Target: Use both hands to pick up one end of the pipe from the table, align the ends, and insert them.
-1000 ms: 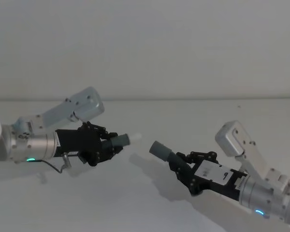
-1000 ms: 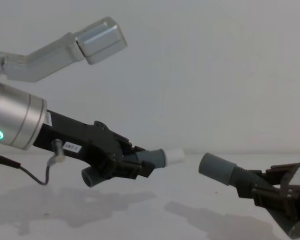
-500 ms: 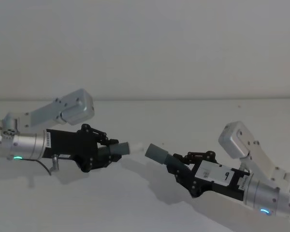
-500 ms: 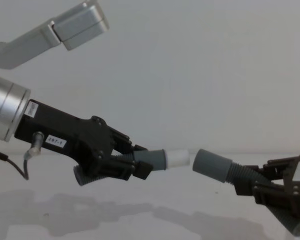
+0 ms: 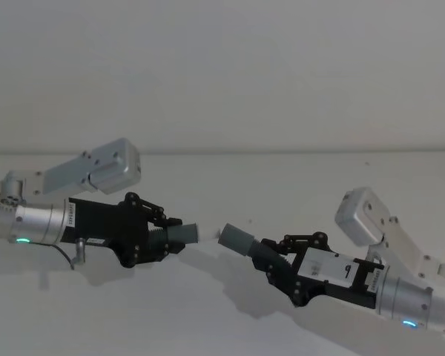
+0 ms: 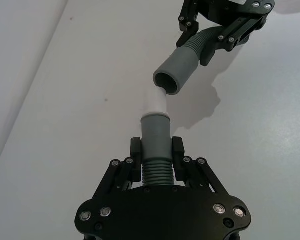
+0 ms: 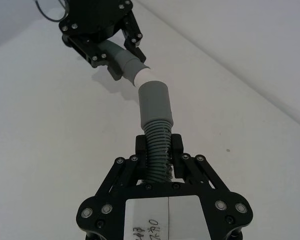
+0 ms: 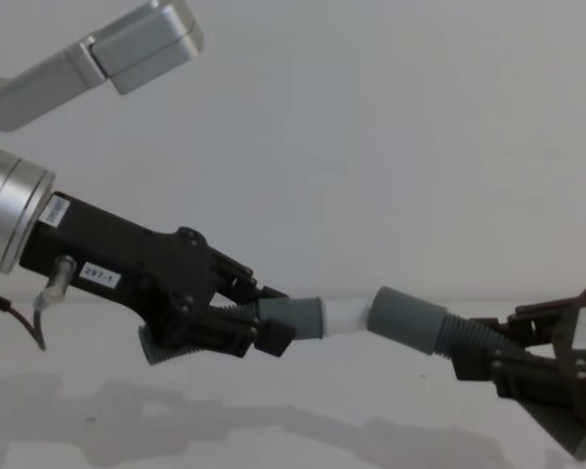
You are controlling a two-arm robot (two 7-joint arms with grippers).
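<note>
My left gripper is shut on the ribbed part of one pipe piece, whose grey cuff carries a white tube tip. On the other side, my right gripper is shut on the ribbed part of the second piece, which ends in a plain hollow cuff. Both pieces hang above the table. The white tip touches the mouth of the hollow cuff, at a slight angle. From the right wrist, the hollow cuff meets the tip in front of the left gripper.
Shadows of both arms lie on the white table under the pipe ends. A plain pale wall stands behind. The silver elbow link of the left arm rises above its gripper, and the right arm's link sits at the right.
The two grippers have come closer together. The gap between the white tip and the hollow cuff has closed, and the tip now meets the cuff's mouth.
</note>
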